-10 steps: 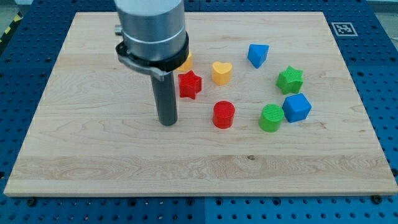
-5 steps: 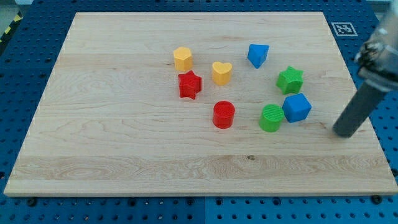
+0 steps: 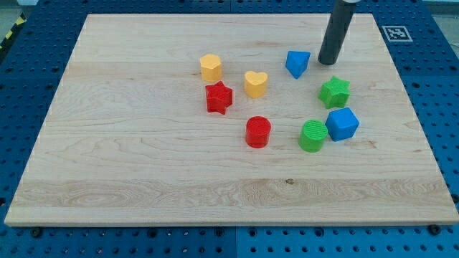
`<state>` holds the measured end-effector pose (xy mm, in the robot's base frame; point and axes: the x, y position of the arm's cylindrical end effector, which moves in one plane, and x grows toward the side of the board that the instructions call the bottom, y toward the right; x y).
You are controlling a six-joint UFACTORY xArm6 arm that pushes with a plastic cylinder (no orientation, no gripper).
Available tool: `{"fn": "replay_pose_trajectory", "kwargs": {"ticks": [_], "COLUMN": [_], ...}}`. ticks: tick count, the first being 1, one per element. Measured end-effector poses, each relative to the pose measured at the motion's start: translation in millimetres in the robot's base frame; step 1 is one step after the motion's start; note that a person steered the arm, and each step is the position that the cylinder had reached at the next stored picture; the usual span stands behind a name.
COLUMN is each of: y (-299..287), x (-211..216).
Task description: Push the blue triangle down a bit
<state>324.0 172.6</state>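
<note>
The blue triangle (image 3: 297, 63) lies on the wooden board (image 3: 143, 165) in the upper right part of the view. My tip (image 3: 328, 61) stands just to the right of the blue triangle, a small gap apart, at about the same height in the view. The dark rod rises from there to the view's top edge.
A green star (image 3: 335, 92), a blue cube (image 3: 342, 124) and a green cylinder (image 3: 313, 136) lie below the tip. A yellow heart (image 3: 255, 84), a yellow hexagon (image 3: 210, 67), a red star (image 3: 219, 97) and a red cylinder (image 3: 257, 132) lie to the left.
My tip swept from the board's left middle to the right edge, then up to beside the blue triangle. No block has moved.
</note>
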Motion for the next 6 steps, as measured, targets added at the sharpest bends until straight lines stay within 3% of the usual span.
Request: {"fn": "replay_pose_trajectory", "kwargs": {"ticks": [3,6], "y": [-46.3,-47.6], "x": [12.1,10.4]}}
